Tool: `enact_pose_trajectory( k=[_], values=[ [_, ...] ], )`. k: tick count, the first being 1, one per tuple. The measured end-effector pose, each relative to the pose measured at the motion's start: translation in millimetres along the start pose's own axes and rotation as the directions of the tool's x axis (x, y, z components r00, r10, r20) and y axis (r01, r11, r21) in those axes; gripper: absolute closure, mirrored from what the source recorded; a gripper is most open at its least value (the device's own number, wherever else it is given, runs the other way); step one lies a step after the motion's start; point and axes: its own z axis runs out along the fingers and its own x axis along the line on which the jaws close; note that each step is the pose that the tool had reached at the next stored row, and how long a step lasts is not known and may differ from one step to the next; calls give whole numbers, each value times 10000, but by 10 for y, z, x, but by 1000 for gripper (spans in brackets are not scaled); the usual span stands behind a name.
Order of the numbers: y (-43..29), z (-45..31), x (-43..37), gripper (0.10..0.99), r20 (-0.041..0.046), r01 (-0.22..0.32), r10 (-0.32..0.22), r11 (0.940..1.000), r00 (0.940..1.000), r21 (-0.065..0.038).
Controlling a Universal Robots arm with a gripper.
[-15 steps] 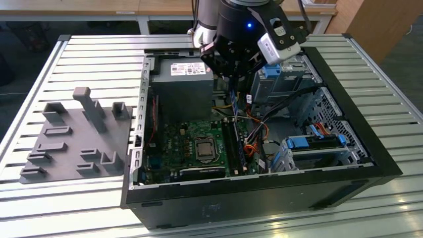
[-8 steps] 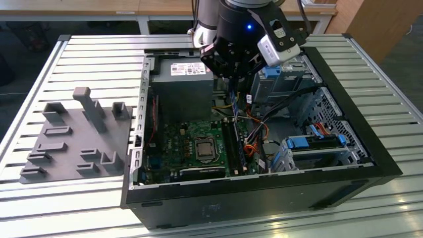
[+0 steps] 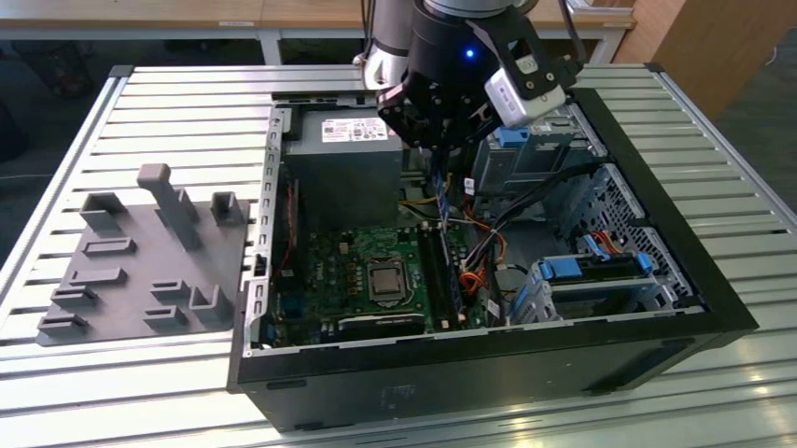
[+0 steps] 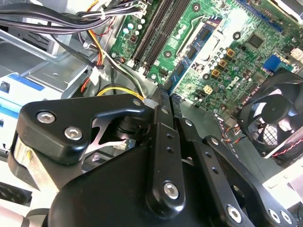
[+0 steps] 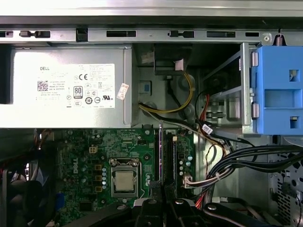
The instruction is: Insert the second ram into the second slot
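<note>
Gripper [image 4: 166,93] of black metal links hangs inside the open computer. Its jaws are drawn to a narrow gap and, as far as the second wrist view lets me judge, pinched on the second ram [image 4: 181,71], a thin flat blue memory stick seen almost edge-on and running away from the fingertips. The stick appears to be above the board, not in it.

Just beyond lie the long black memory slots [image 5: 168,156], side by side on the green motherboard [image 5: 85,156], between the square silver processor socket [image 5: 125,181] and the board's cable-side edge. The stick runs nearly parallel to them. I cannot tell which slot the task names, nor whether any already holds a stick.

Farther on, a bundle of black cables [image 5: 255,158] crosses toward a chunky blue plastic drive bracket [image 5: 279,87]. A grey metal power supply [image 5: 66,87] sits against the far wall of the black computer case [image 3: 498,364]. The case lies on a ribbed metal table [image 3: 162,103], with a grey plastic fixture tray [image 3: 137,271] by the table's edge on the exterior view's left.

I judge the step in hand to be the line-up over the slots, with seating not yet done. Seating calls for the stick's long edge square over one slot, clear of the cables, and a straight push down.
</note>
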Motion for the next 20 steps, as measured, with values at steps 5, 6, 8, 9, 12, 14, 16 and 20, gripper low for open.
enact_pose_trajectory(
  k=[5, 6, 8, 9, 12, 14, 16, 20],
  values=[
    [-6, 11, 0, 953, 1, 0, 0, 10000, 10000, -1],
    [-8, 13, 0, 953, 1, 0, 0, 10000, 10000, -1],
    [-10, 17, 0, 953, 1, 0, 0, 10000, 10000, -1],
    [-12, 19, 0, 953, 0, 0, 0, 10000, 10000, 0],
    [-15, 25, 0, 953, 0, 0, 0, 10000, 10000, -1],
    [-18, 28, 0, 953, 0, 0, 0, 10000, 10000, 1],
    [-20, 32, 0, 953, 0, 0, 0, 10000, 10000, -1],
    [-24, 40, 0, 953, 0, 0, 0, 10000, 10000, 0]
  ],
)
